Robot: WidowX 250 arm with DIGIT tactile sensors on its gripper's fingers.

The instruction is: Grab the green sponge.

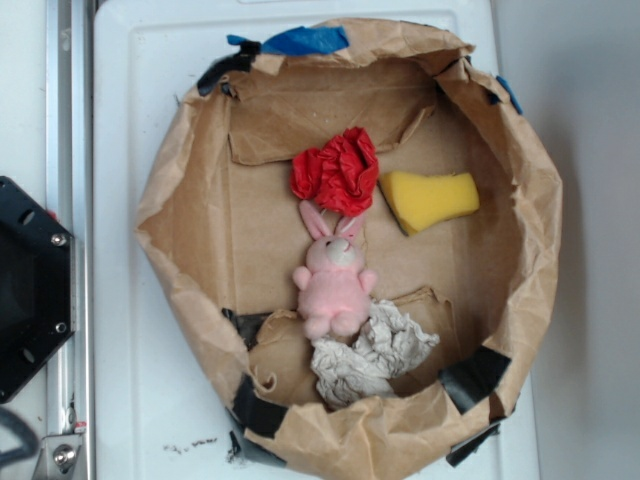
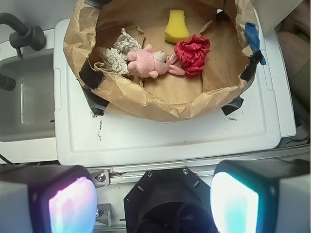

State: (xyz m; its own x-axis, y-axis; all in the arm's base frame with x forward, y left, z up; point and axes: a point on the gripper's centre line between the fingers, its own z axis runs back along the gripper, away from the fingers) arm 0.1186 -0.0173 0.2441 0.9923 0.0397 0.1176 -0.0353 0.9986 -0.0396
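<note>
A brown paper nest (image 1: 200,240) sits on a white tray (image 1: 130,90) beside a grey sink (image 2: 24,102); the yellow sponge (image 1: 430,199) lies inside, near red paper (image 1: 337,172); the gripper (image 2: 153,201) hangs released, well apart.

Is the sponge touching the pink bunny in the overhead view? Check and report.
No. The sponge lies apart from the pink bunny, with bare brown paper between them; only the red crumpled paper meets the bunny's ears.

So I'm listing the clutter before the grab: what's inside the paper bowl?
Inside the paper bowl: the yellow sponge, red paper, a pink bunny and grey-white paper. The bunny overlaps the grey-white paper's edge; anything beneath them is hidden.
</note>
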